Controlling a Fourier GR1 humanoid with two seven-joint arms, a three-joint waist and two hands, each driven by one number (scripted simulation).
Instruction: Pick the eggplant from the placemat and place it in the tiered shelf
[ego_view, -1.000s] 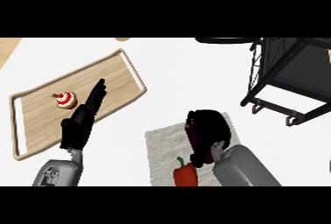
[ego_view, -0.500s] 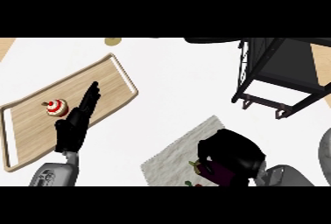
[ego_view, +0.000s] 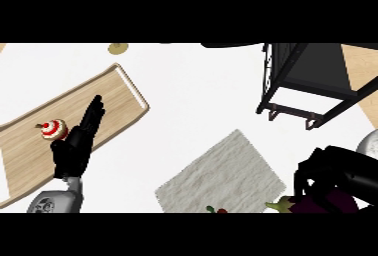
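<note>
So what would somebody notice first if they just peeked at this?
Probably the right hand at the lower right, curled round the purple eggplant just past the pale placemat. Then the black tiered shelf at the upper right, and the left hand resting open over the wooden tray beside a red-and-white cupcake.
</note>
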